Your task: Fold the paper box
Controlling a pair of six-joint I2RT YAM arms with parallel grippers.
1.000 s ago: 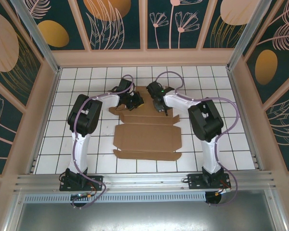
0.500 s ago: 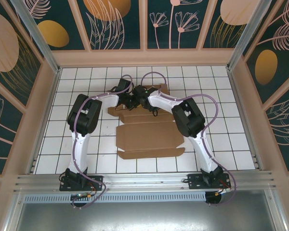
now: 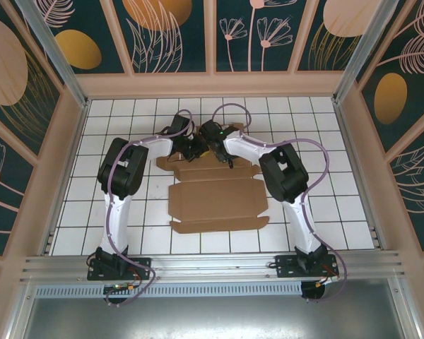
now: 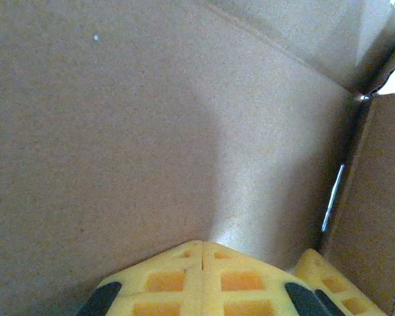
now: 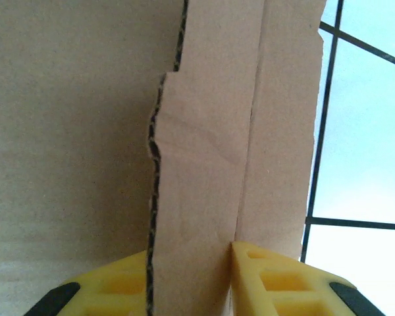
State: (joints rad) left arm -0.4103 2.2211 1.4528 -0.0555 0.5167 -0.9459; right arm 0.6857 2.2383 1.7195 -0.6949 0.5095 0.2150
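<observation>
— Where is the paper box (image 3: 215, 201)?

— It lies open and mostly flat in the middle of the tiled table (image 3: 346, 212). The near flap (image 3: 215, 226) lies loose on the tiles. Both grippers are at the far end.

— What are they doing?

— The left gripper (image 4: 202, 263) has its fingers (image 4: 178, 260) pressed together with nothing between them. The tips are right up against a cardboard panel (image 4: 118, 131). The right gripper (image 5: 194, 276) has a thin standing flap (image 5: 204, 131) between its parted yellow fingers (image 5: 270, 270).

— What could go wrong?

— Nothing holds the near part down. I think a hard pull could drag the whole sheet along. Farther off, the standing flap has a wrinkle. A twist might bend it in the wrong place or tear it.

— What is it all made of?

— The box is brown cardboard. It looks dull and a bit rough, with straight fold lines and a wavy cut edge. The fingers look like yellow plastic with square holes. The table has smooth white squares with dark lines.
</observation>
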